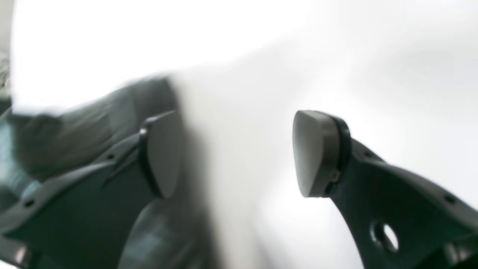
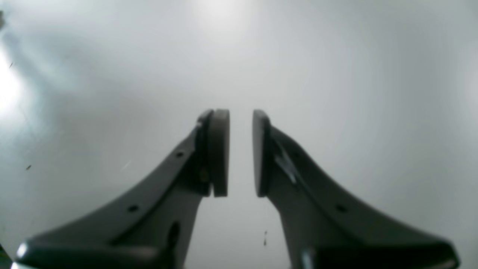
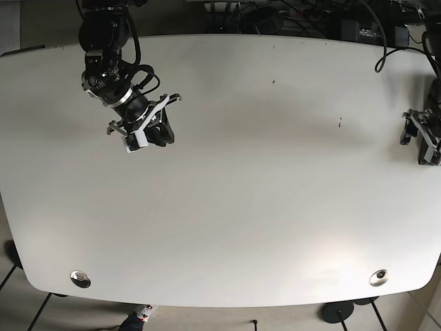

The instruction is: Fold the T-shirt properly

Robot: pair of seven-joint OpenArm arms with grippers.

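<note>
No T-shirt shows clearly on the white table in any view. My left gripper is open wide and empty; it hangs at the table's right edge in the base view. To its left in the left wrist view lies a blurred dark grey shape on the table, near its edge; I cannot tell what it is. My right gripper is empty, its pads a narrow gap apart over bare table. In the base view it sits at the back left.
Two round metal fittings sit near the table's front corners. Cables and dark equipment lie behind the back edge. The table's rounded edges drop off at left, right and front.
</note>
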